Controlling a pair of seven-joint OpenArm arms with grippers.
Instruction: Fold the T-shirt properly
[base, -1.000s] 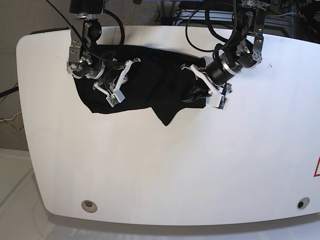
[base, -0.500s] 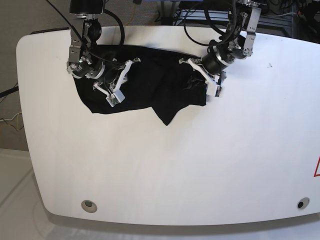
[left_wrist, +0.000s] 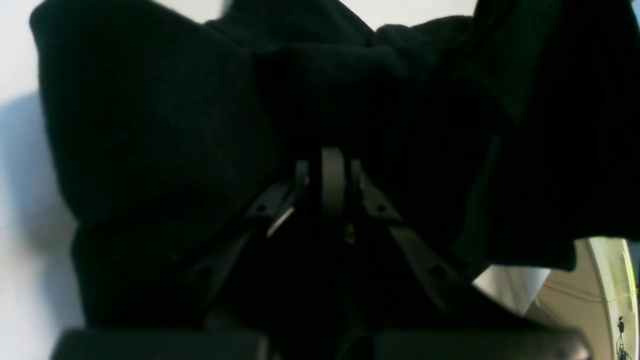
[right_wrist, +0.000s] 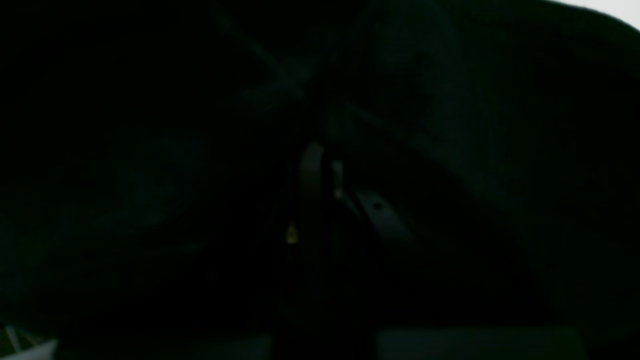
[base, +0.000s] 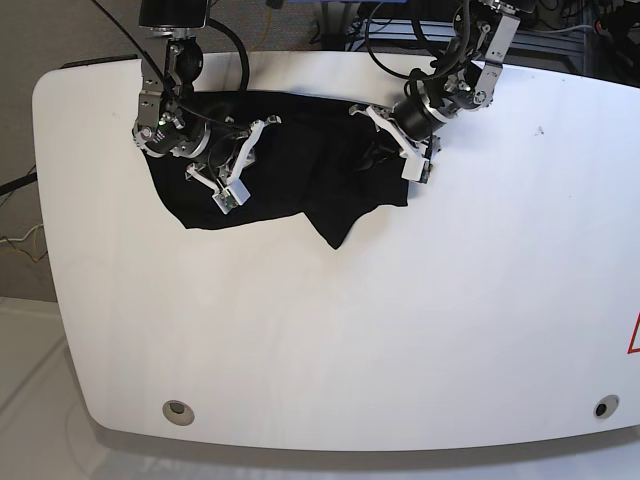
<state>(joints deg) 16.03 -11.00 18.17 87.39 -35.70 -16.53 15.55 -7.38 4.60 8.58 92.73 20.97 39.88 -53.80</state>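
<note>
We see the black T-shirt (base: 300, 160) bunched across the upper middle of the white table (base: 330, 330). Our left gripper (base: 385, 150), at upper right, is clenched on its edge; the right gripper (base: 228, 160), upper left, is clamped into the cloth.

Right claw (right_wrist: 320, 175) (dark view) buried in T-shirt (base: 300, 170).

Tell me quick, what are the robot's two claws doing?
Left gripper: closed, pinching the black T-shirt.
Right gripper: closed, buried in the T-shirt; a grip on it cannot be told.
</note>
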